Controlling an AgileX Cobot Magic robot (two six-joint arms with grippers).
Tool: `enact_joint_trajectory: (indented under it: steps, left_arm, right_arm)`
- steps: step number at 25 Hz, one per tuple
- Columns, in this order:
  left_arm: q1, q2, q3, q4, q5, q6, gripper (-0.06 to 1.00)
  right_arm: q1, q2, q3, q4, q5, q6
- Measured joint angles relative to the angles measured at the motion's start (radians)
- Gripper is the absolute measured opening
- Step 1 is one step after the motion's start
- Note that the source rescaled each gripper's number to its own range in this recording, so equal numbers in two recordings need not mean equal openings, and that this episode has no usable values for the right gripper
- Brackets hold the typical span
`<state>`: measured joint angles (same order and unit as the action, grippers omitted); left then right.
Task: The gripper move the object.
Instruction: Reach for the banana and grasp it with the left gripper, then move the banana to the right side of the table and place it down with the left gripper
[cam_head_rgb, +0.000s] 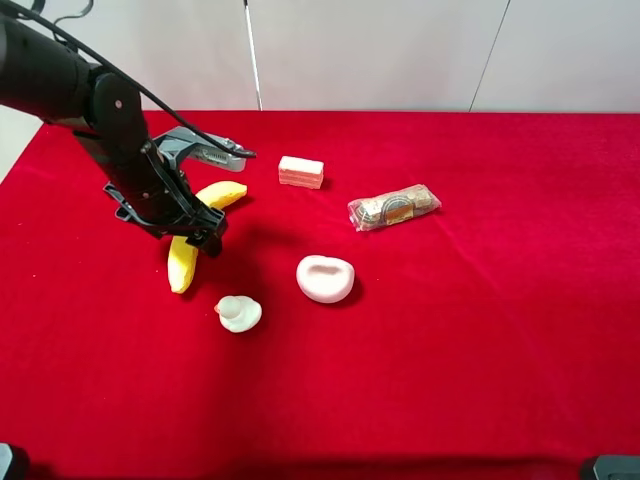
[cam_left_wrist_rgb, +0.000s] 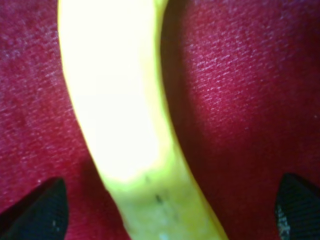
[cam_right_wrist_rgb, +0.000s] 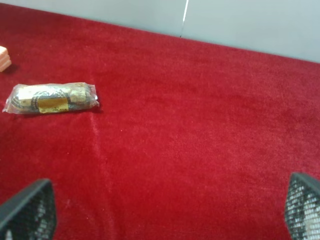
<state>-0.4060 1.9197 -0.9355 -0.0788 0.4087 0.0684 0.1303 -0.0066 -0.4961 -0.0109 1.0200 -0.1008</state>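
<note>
The long yellow banana (cam_head_rgb: 182, 266) lies on the red cloth at the left. It curves from beside the duck up towards the pink block. My left gripper (cam_head_rgb: 201, 233) is down over its middle and hides that part. In the left wrist view the banana (cam_left_wrist_rgb: 120, 105) fills the picture and runs between the two black fingertips (cam_left_wrist_rgb: 42, 210), which stand wide apart on either side, open and not touching it. My right gripper (cam_right_wrist_rgb: 165, 215) is open and empty above bare cloth. It does not show in the exterior high view.
A white heart-shaped dish (cam_head_rgb: 326, 278) and a small white duck (cam_head_rgb: 238, 313) sit just right of and below the banana. A pink-and-white block (cam_head_rgb: 301, 171) lies behind. A clear-wrapped snack packet (cam_head_rgb: 394, 207) lies at centre right and also shows in the right wrist view (cam_right_wrist_rgb: 50, 98).
</note>
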Motion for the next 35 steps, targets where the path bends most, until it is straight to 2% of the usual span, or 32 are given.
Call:
enact_joint_trajectory:
  steps: [8, 11, 14, 19, 20, 35]
  left_arm:
    - [0.000, 0.001, 0.000, 0.000, 0.000, 0.000, 0.72]
    - [0.000, 0.001, 0.000, 0.000, 0.000, 0.000, 0.68]
    - [0.000, 0.001, 0.000, 0.000, 0.002, 0.000, 0.52]
    - [0.000, 0.001, 0.000, 0.000, 0.004, 0.000, 0.05]
    - [0.000, 0.001, 0.000, 0.000, 0.007, 0.000, 0.00]
    - [0.000, 0.001, 0.000, 0.000, 0.007, 0.000, 0.00]
  right_arm:
    - [0.000, 0.000, 0.000, 0.000, 0.000, 0.000]
    - [0.000, 0.000, 0.000, 0.000, 0.000, 0.000]
    - [0.000, 0.000, 0.000, 0.000, 0.000, 0.000]
    - [0.000, 0.000, 0.000, 0.000, 0.000, 0.000]
    - [0.000, 0.000, 0.000, 0.000, 0.000, 0.000]
    - [0.000, 0.000, 0.000, 0.000, 0.000, 0.000]
